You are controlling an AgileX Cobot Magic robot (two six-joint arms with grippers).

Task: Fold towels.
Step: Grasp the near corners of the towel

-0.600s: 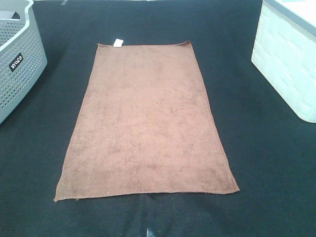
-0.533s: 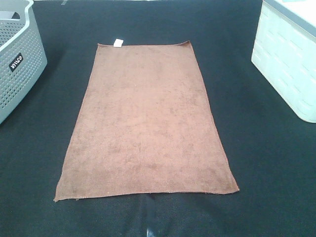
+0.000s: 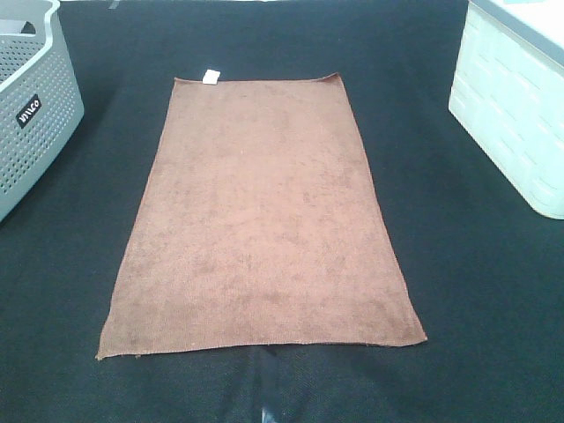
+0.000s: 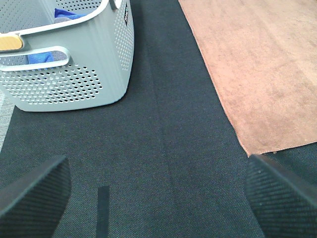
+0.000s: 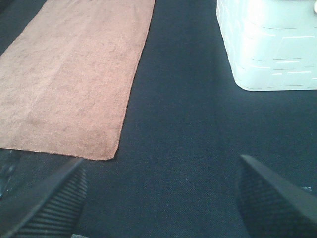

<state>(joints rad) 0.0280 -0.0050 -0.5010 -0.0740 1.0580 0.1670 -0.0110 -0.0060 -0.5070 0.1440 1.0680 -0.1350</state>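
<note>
On the dark surface (image 3: 458, 264), flat brown towel (image 3: 260, 220) with small white tag (image 3: 211, 77). Nearby, grey basket (image 3: 35, 132), black label (image 3: 28, 110) too blurry to read. Left and right jaws wide, empty.

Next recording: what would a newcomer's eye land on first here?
A brown towel lies spread flat in the middle of the black mat, a small white tag at its far edge. A perforated grey basket stands at the left and a white bin at the right. The left gripper and right gripper hang open, holding nothing.
</note>
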